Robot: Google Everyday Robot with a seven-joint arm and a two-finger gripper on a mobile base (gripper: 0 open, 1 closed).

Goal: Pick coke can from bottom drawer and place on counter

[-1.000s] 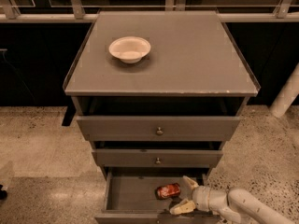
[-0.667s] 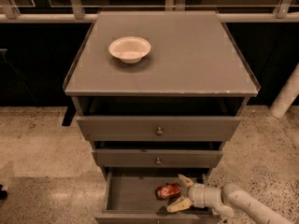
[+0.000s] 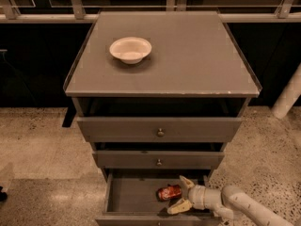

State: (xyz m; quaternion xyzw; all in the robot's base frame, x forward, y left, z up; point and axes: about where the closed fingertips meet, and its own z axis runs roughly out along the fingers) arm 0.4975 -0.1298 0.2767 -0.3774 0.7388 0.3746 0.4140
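Note:
The coke can (image 3: 168, 192) lies on its side in the open bottom drawer (image 3: 127, 197), right of the drawer's middle. My gripper (image 3: 181, 195) reaches in from the lower right, open, with one pale finger (image 3: 185, 181) behind the can's right end and the other finger (image 3: 179, 206) in front of it. The fingers stand around the can's right end; I cannot tell if they touch it. The counter (image 3: 188, 55) is the grey top of the cabinet, above.
A white bowl (image 3: 130, 49) stands on the counter's left part. Two knobbed drawers (image 3: 160, 132) above the bottom one stick out slightly. A white post (image 3: 287, 100) stands at the right. Speckled floor surrounds the cabinet.
My gripper has moved down inside the bottom drawer, and its fingers still stand on either side of the can's right end. The can has not moved.

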